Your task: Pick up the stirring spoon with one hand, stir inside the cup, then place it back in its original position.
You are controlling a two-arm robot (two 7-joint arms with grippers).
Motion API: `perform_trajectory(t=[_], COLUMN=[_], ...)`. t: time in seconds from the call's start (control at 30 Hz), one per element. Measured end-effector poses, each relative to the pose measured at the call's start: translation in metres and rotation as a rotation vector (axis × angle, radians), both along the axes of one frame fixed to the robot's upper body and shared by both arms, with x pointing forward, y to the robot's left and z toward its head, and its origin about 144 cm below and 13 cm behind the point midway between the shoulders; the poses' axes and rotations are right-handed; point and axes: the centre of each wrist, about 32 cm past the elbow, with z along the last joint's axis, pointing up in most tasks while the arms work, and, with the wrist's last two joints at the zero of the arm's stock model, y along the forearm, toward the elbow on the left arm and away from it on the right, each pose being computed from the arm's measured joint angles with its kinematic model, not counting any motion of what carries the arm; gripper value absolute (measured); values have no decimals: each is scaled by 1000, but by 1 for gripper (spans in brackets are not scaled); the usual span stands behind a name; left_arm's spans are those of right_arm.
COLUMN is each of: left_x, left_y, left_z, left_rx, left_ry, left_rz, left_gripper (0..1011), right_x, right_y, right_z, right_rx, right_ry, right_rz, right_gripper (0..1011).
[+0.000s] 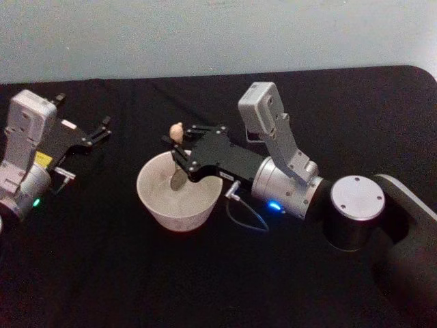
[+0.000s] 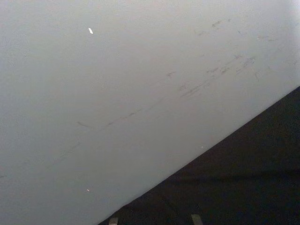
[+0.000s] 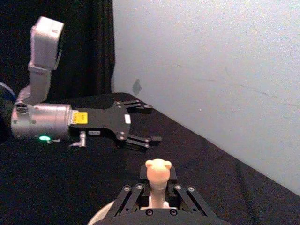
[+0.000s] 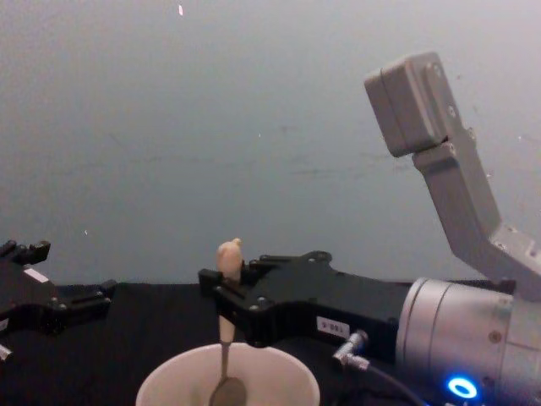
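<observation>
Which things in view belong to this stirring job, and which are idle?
In the job: small metal-bowled spoon with cream-beige handle; wide round cream-white cup; right gripper, shut on the spoon.
Idle: left gripper, open, parked at left; black table.

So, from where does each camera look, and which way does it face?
Head: high, looking down on the black table; left gripper and right gripper show.
Chest: low, looking across at the grey wall; right gripper large.
Left wrist: faces wall and table edge.
Right wrist: looks past its own jaws at the left gripper.
Shared: head and chest show the cream-handled metal spoon in the wide round white cup.
</observation>
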Motion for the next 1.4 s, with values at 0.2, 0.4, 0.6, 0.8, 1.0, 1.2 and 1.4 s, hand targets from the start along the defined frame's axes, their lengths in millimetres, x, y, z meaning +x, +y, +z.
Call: perform_trajectory(t=[0.2,0.4,0.6,0.8,1.0,1.2,1.4], left_x=[0,0,0,0,0,0,0], left_y=[0,0,0,0,0,0,0], left_z=[0,0,0,0,0,0,0], left_rx=[0,0,0,0,0,0,0], left_ry=[0,0,0,0,0,0,0], left_rz=[0,0,0,0,0,0,0], left_gripper=[1001,1001,1001,1001,1001,1001,1001], right_x=[2,-1,-7,-15,-22,-26,-28], right_y=[-5,-13,-22,-28,-30,-27,-19], right_z=[1,2,4,5,4,4,4], right_rx=[-4,-9,-5,-7,-18,-16,-8], right_ry=[2,8,19,32,43,50,54], right_rz=[-17,-22,-7,15,47,79,106], right_gripper=[211,211,211,211,211,211,211])
